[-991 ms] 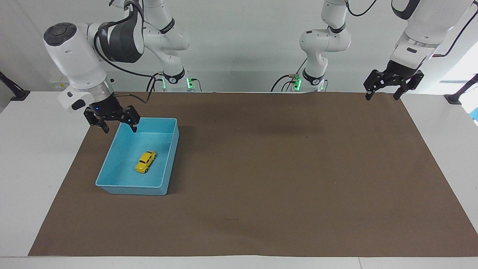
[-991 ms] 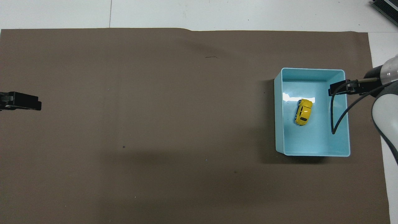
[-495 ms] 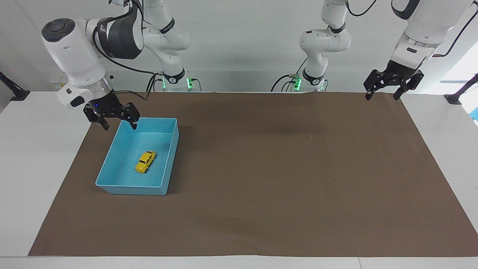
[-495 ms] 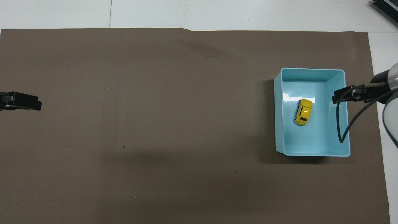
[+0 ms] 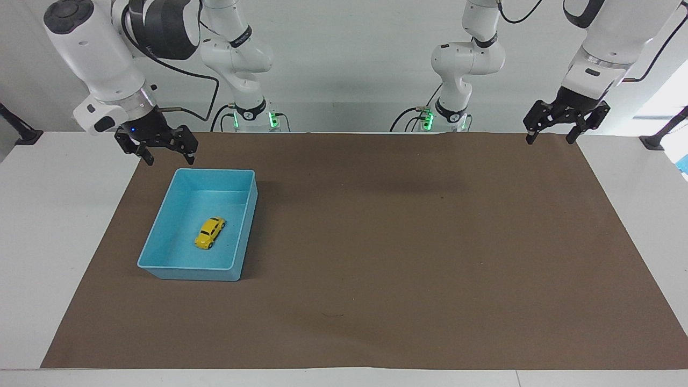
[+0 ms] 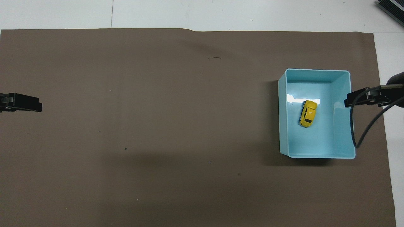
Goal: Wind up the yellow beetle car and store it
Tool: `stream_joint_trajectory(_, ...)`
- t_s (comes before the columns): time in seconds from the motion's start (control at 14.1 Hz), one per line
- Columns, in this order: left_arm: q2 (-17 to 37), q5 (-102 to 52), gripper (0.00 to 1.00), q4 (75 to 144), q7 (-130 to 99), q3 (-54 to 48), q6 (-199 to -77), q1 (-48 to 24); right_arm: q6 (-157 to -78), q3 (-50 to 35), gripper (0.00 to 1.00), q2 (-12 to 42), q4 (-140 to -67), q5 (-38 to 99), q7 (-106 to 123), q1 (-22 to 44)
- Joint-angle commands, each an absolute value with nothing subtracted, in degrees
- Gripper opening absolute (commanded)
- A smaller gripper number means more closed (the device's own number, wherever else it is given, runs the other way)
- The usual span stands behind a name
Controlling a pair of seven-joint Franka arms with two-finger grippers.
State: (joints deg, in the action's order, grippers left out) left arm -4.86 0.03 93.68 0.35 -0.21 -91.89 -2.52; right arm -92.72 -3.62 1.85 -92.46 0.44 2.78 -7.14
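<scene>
The yellow beetle car (image 5: 209, 233) (image 6: 308, 113) rests on its wheels on the floor of a light blue bin (image 5: 188, 273) (image 6: 283, 126), about in the middle, with nothing touching it. My right gripper (image 5: 169, 156) (image 6: 350, 101) hangs open and empty in the air, over the mat's edge beside the bin's corner at the right arm's end. My left gripper (image 5: 549, 137) (image 6: 36, 105) waits open and empty, raised over the mat's edge at the left arm's end of the table.
A brown mat (image 5: 403, 242) (image 6: 157, 126) covers most of the white table. The bin stands on it toward the right arm's end. A black cable (image 6: 363, 132) from the right arm dangles over the bin's side wall.
My right gripper has risen and drawn back off the bin's rim toward the right arm's end. The car, the bin and the left gripper have not moved.
</scene>
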Motion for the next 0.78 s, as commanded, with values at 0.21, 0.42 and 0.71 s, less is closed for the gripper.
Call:
stream_joint_trajectory(0.21, -5.36, -0.97, 1.0, 94.04, 0.18, -0.62, -91.32, -1.67, -91.67, -4.13, 1.0, 0.09, -92.55, 0.7, 1.41, -7.47)
stream_joint_trajectory(0.42, -5.36, -0.97, 1.0, 94.04, 0.26, -0.62, -91.32, -1.67, -91.76, -4.13, 1.0, -0.44, -92.81, 0.7, 1.32, -7.29)
stream_joint_trajectory(0.71, -5.36, -0.97, 1.0, 94.04, 0.26, -0.62, -91.32, -1.67, -92.02, -4.22, 1.0, -0.35, -92.81, 0.79, 1.5, -7.21)
